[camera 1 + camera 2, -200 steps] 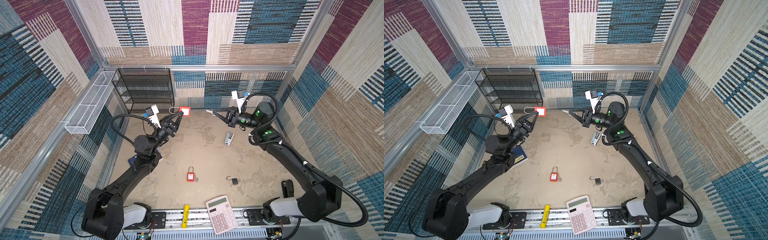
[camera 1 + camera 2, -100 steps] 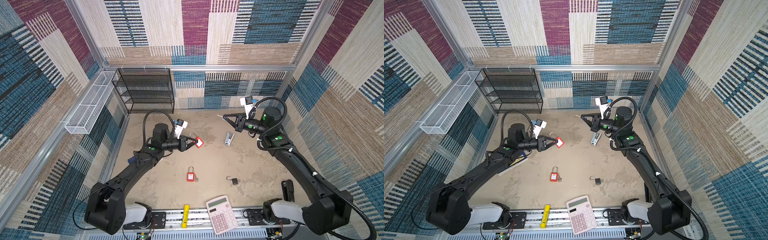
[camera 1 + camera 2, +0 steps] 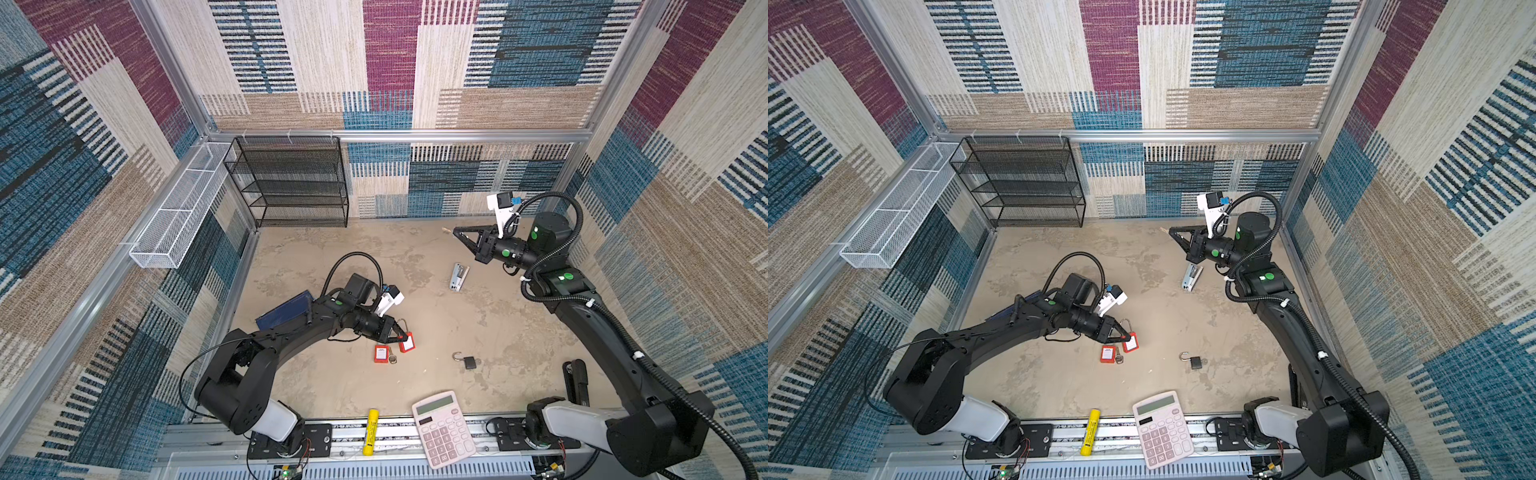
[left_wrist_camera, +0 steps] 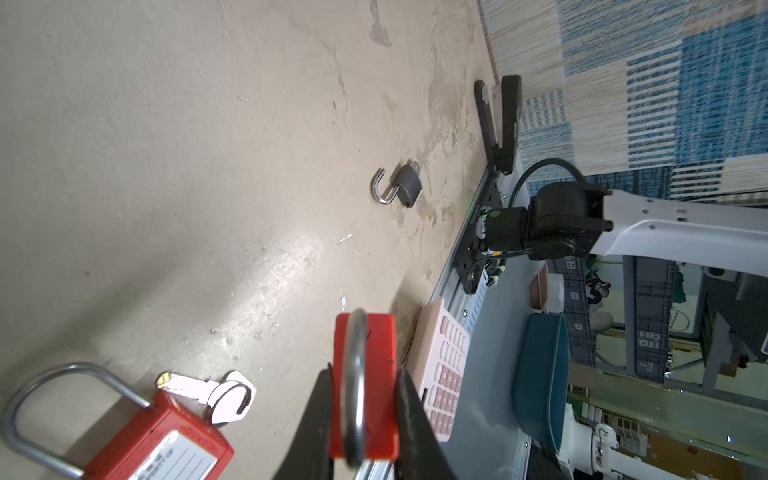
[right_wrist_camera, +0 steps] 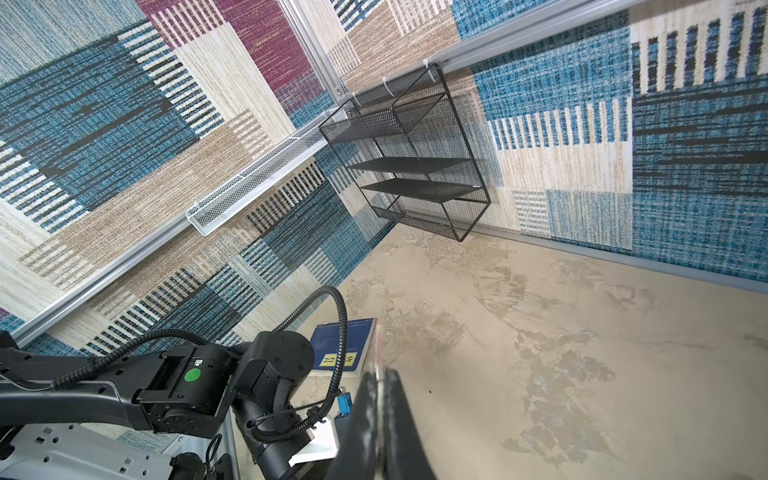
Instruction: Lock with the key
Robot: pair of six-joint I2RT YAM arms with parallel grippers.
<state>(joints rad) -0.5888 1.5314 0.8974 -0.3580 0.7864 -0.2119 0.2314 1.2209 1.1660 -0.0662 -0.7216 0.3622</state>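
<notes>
My left gripper [image 3: 401, 336] is low over the table, shut on a red padlock [image 3: 407, 344] by its body; the steel shackle faces the left wrist camera edge-on. In the left wrist view the two fingers clamp the red padlock [image 4: 382, 353] on both sides. A second red padlock [image 3: 380, 353] lies on the table just beside it, with a silver key [image 4: 195, 388] at its body. My right gripper [image 3: 455, 231] is raised at the back right, shut on a key [image 5: 378, 349] whose thin blade sticks out past the fingertips [image 5: 392, 376].
A small black padlock [image 3: 469, 361] with its shackle open lies right of the red ones. A stapler [image 3: 458, 276] lies under the right gripper. A pink calculator [image 3: 442, 428] and yellow marker [image 3: 371, 425] sit at the front edge. Blue book [image 3: 286, 313], black mesh shelf [image 3: 291, 183], white basket [image 3: 178, 208].
My left arm has swung from the back left down to the table's middle, carrying its red padlock beside the lying one. The right gripper has drawn back to the right with the key.
</notes>
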